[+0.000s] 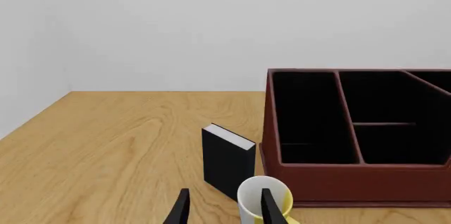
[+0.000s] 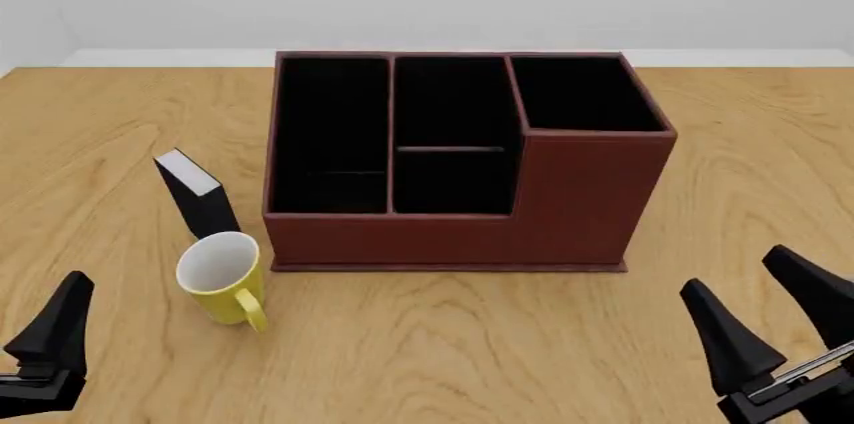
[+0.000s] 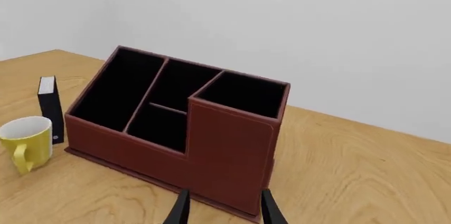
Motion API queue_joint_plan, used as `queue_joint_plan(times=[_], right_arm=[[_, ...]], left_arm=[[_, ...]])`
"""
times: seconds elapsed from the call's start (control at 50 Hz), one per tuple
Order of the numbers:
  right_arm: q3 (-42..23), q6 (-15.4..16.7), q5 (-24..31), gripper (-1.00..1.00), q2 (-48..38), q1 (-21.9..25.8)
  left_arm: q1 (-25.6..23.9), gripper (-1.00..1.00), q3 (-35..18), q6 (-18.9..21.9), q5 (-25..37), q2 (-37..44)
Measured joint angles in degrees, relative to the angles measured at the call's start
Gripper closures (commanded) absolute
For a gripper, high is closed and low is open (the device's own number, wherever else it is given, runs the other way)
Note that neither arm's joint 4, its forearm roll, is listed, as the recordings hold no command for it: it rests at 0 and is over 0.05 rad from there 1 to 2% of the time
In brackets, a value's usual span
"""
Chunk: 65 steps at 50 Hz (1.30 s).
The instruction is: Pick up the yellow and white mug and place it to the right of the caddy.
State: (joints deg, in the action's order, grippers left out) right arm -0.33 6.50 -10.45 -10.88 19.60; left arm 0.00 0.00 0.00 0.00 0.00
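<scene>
My left gripper (image 2: 47,344), cut off lower left, jaw gap unclear; mug (image 2: 222,275) upright left of caddy (image 2: 454,234), before black box (image 2: 195,194); bare table (image 2: 441,354) between; right gripper (image 2: 774,329) spread, empty

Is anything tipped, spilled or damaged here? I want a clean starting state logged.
Nothing stands out. The yellow and white mug stands upright and empty at the caddy's front-left corner, beside an upright small black box. Both grippers are open and clear of everything.
</scene>
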Motion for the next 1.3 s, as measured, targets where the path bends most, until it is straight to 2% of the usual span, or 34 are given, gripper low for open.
queue_joint_plan(times=[0.7,1.3], right_arm=[[-0.4,0.8,-20.3,-1.00,-21.8,10.4],[-1.8,-0.8,-30.7,-1.00,-34.2,13.4]], left_arm=[[0.0,-1.00,0.0,0.0,0.0,0.0],[0.0,-1.00,0.0,0.0,0.0,0.0]])
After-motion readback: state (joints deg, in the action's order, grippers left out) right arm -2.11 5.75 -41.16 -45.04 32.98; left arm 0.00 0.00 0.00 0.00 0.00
